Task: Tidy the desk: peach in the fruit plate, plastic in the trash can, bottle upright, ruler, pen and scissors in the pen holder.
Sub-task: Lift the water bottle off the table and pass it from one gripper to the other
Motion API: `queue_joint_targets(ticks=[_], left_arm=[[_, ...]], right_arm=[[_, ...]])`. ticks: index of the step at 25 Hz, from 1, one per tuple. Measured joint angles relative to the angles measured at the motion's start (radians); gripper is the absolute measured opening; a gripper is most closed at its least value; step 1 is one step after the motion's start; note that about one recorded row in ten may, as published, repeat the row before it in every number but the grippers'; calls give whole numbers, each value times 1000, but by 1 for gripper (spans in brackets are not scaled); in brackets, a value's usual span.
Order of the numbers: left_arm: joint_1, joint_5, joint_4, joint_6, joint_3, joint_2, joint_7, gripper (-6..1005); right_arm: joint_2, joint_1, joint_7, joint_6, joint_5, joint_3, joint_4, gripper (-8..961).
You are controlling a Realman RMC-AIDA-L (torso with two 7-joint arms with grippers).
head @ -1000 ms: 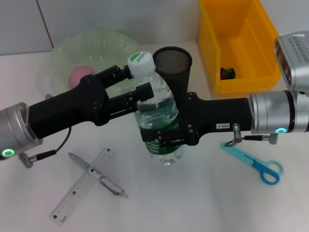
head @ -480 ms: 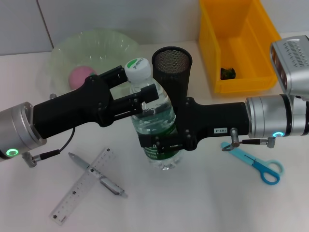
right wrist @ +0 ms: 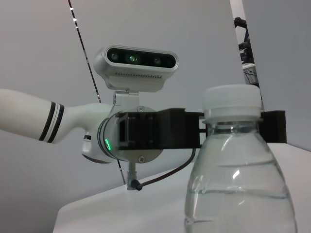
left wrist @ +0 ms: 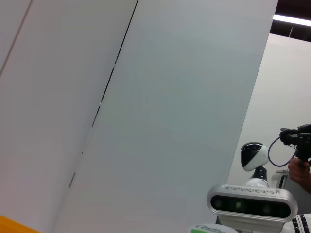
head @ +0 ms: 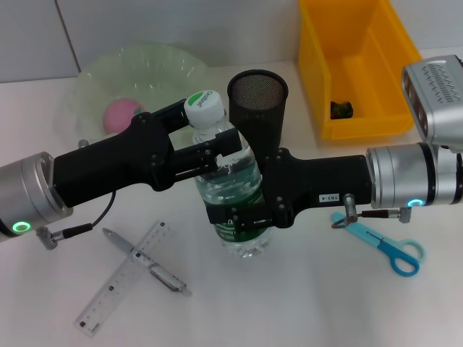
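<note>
Bottle (head: 233, 189) base visible below right pincer (head: 242, 217).

- The white surface (head: 304, 303) carries everything but the bottle.
- A clear ruler (head: 123, 288) and a pen (head: 145, 262) lie crossed near the front.
- Blue scissors (head: 382, 243) lie to the right.
- Farther back stand a pale fruit plate (head: 155, 65) (peach (head: 120, 114) inside), a mesh pen holder (head: 258, 105) and a yellow bin (head: 359, 65).

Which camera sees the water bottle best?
The head view: the whole water bottle shows, with both claws around it. The right wrist view shows only its cap and upper part. The left wrist view catches just a sliver of its cap.
</note>
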Motion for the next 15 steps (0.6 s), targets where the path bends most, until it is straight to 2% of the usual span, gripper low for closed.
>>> queue_joint_targets(ticks=[14,15], left_arm=[[-5,0,0,-8,3,1,1,693],[-6,0,0,-8,3,2,0,656]], right_arm=[[0,2,-1,-1,0,0,-2,759],[0,3,-2,-1,0,0,-2,758]])
